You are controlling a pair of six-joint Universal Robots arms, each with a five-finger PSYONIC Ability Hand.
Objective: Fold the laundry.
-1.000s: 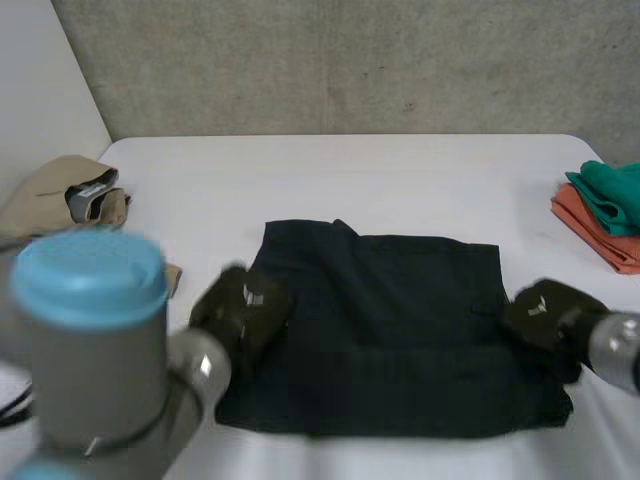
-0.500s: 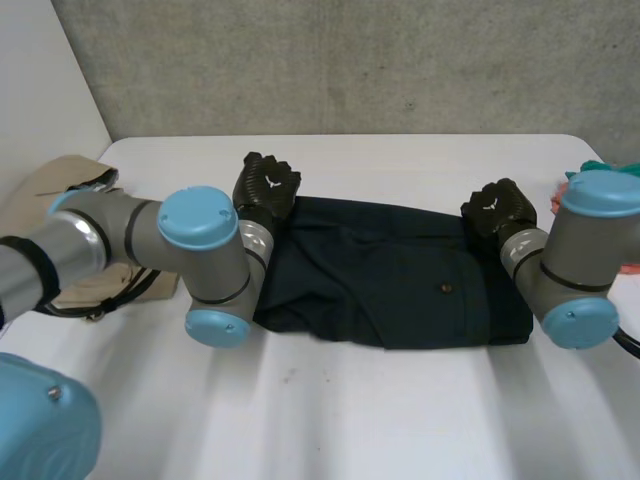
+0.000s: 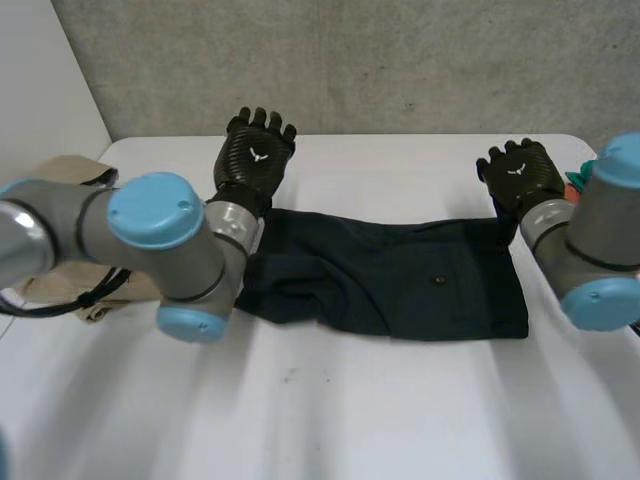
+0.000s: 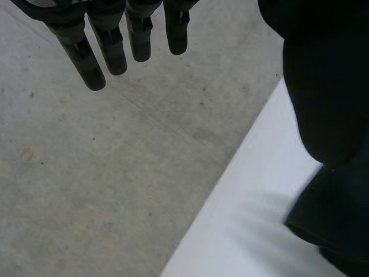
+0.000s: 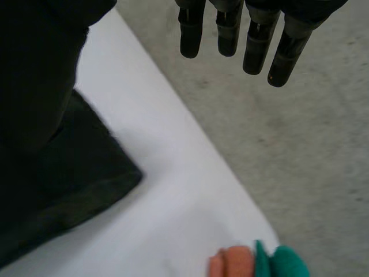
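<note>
1 dark garment (image 3: 400, 280) (folded); 2 hands spread empty: left hand (image 3: 256, 156), right hand (image 3: 521, 176)

A matt, dark cloth garment (image 3: 400, 290) sits creased on a smooth white table (image 3: 400, 420) before a rough, speckled concrete wall (image 3: 400, 60). The left hand (image 3: 255, 160) and right hand (image 3: 520, 178) look like matt black ribbed plastic, the arm's light-blue cap (image 3: 157, 210) smooth and satin.
</note>
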